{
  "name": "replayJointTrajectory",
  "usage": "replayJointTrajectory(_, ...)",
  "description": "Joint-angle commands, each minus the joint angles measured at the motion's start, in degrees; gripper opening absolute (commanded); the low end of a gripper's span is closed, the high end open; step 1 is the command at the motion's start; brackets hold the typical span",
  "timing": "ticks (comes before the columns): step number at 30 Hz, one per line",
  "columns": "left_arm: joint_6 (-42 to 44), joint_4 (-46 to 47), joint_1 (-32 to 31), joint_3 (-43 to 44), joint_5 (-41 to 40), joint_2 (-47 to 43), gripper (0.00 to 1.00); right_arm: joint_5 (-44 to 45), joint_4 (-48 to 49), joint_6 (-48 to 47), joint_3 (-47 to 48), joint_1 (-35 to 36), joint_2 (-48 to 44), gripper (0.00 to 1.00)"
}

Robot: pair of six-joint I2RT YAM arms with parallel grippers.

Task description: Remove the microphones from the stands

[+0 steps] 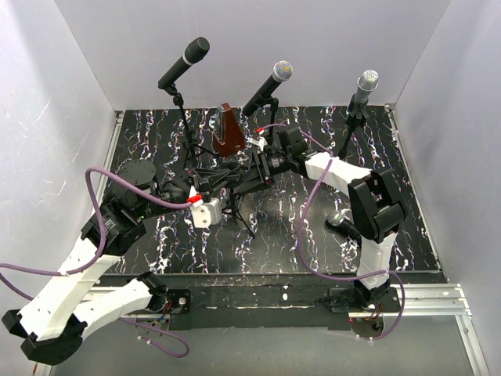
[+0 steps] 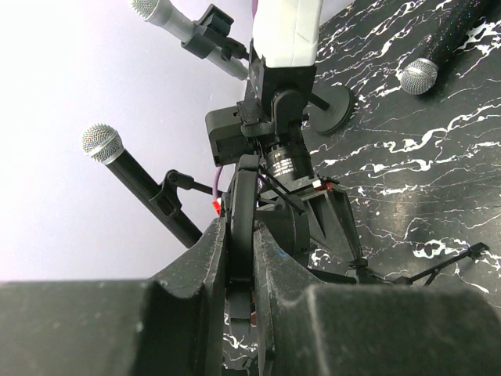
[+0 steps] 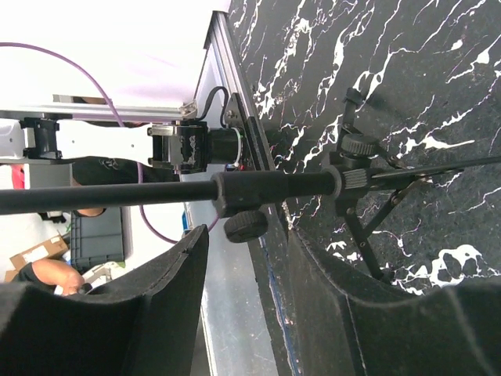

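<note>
White enclosure walls (image 1: 47, 117) close in on the left, back and right of the black white-veined mat (image 1: 274, 243). The barest stretch of mat lies on the near side of the black tripod stand (image 3: 274, 186), between the two arms. Behind that stand the room is tight: a black microphone on its own stand (image 1: 185, 63) rises to its back left, a silver-headed microphone on a third stand (image 1: 364, 90) to its back right, and a brown wedge-shaped object (image 1: 228, 131) sits just behind it. The left arm (image 1: 78, 282) stretches high from the near left toward the stand, and the right arm (image 1: 376, 211) stands folded at the elbow, its forearm reaching leftward to the stand's tube. The silver-and-gold-headed microphone (image 1: 268, 88) sits in the clip of another stand, behind the tripod one. In the overhead view its long axis slants from the clip up and to the right, head raised toward the back wall. A loose dark microphone (image 1: 340, 222) lies flat on the mat to the stand's right, beside the right arm. The left gripper (image 2: 239, 235) is pinched tight on a thin black part of the stand. The right gripper (image 3: 250, 239) stands about half spread, the stand's tube crossing just past its fingertips and nothing between them.
</note>
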Motion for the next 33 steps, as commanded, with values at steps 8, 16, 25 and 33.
replayJointTrajectory(8, 1.7, 3.5, -0.21, -0.4, 0.55, -1.93, 0.0, -2.73, 2.73, -0.27, 2.92, 1.69, 2.39, 0.46)
replayJointTrajectory(16, 1.7, 4.47, -0.21, -1.19, -0.68, -2.19, 0.0, -5.63, 4.75, 1.83, 1.96, 1.78, 3.09, 0.38)
replayJointTrajectory(25, 1.43, 5.35, -0.29, -2.24, -2.43, -2.72, 0.0, -7.56, 8.96, 2.98, 1.78, 2.13, 3.36, 0.17)
replayJointTrajectory(33, -11.03, 10.43, -0.21, -2.24, -16.74, -2.28, 0.0, -2.57, 10.3, -1.31, -2.43, 2.05, -4.8, 0.01)
